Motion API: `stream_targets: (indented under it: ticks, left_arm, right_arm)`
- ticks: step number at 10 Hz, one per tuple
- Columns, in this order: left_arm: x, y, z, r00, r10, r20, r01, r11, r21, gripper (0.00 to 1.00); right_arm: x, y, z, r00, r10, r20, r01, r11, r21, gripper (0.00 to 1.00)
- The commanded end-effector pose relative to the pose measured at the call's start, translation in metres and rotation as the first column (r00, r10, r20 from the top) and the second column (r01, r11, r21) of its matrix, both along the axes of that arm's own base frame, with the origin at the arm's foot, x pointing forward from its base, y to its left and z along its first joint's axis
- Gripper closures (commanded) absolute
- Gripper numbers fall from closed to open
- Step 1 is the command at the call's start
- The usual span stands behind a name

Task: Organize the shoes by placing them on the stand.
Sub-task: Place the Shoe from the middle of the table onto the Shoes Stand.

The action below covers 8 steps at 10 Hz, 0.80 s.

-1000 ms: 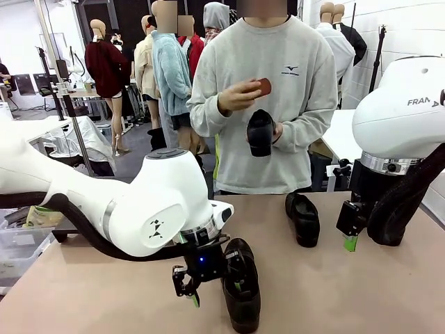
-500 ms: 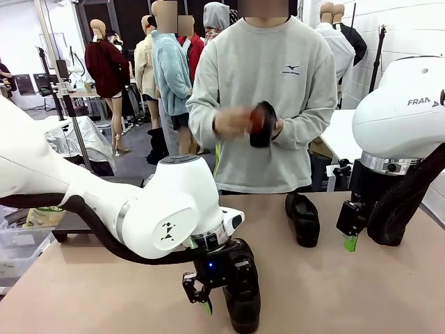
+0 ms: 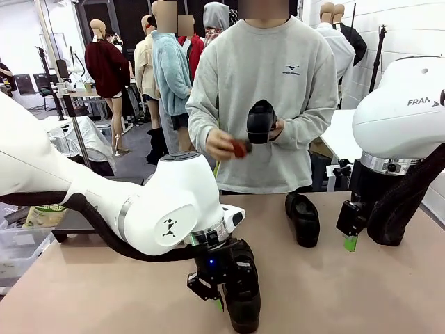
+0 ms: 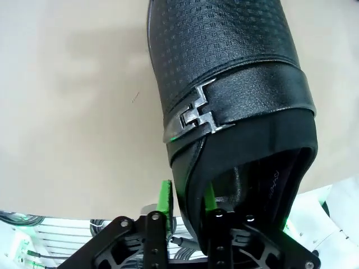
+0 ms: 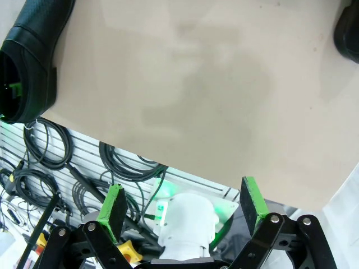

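While it sits at the near edge of the table [image 3: 104,292], near shoe [image 3: 247,309]: black, buckle strap across the top, with the left gripper [image 3: 219,296] right down at its opening.
Left pads [image 4: 165,196]: one outside the shoe's side wall, one inside the opening, narrow gap. Can't tell if they actually bite.
Grab tip: imo get that wall deep between the pads and squeeze firm before lifting toward the stand. Glossy leather probably slips, and the toe will likely droop.
Person's hand [image 3: 277,129]: holds another shoe [image 3: 261,120] at chest height; the other hand [image 3: 221,145] has something small and red [image 3: 241,147].
Far shoe [image 3: 304,219]: lying on the table, near the right arm.
Right gripper [image 3: 351,241]: wide open, empty, hanging well above the table.
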<state>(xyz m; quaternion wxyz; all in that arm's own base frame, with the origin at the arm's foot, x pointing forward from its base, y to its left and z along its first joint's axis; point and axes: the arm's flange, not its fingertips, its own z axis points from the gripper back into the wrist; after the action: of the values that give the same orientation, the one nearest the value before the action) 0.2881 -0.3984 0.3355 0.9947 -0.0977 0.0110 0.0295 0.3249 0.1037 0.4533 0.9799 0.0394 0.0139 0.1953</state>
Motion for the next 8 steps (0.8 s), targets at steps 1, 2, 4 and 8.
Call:
stream_targets:
  ticks: [1,2,4,8]
  left_arm:
    - [-0.001,-0.002,-0.001,0.999,-0.022,0.023,0.022,1.0,0.02,1.0]
    - [-0.002,-0.002,-0.001,0.999,-0.023,0.022,0.023,0.999,0.023,1.0]
    - [-0.003,-0.001,0.004,1.0,-0.02,-0.004,0.02,0.999,0.034,1.0]
    - [-0.012,0.008,0.048,0.989,-0.092,-0.12,0.092,0.996,-0.004,1.0]
  right_arm:
    - [0.0,0.002,0.001,1.0,-0.012,0.0,0.012,1.0,-0.005,0.0]
    - [0.0,0.002,0.001,1.0,-0.012,0.0,0.012,1.0,-0.005,0.0]
    - [0.0,0.002,0.001,1.0,-0.012,0.0,0.012,1.0,-0.005,0.0]
    - [0.0,0.002,0.001,1.0,-0.012,0.0,0.012,1.0,-0.005,0.0]
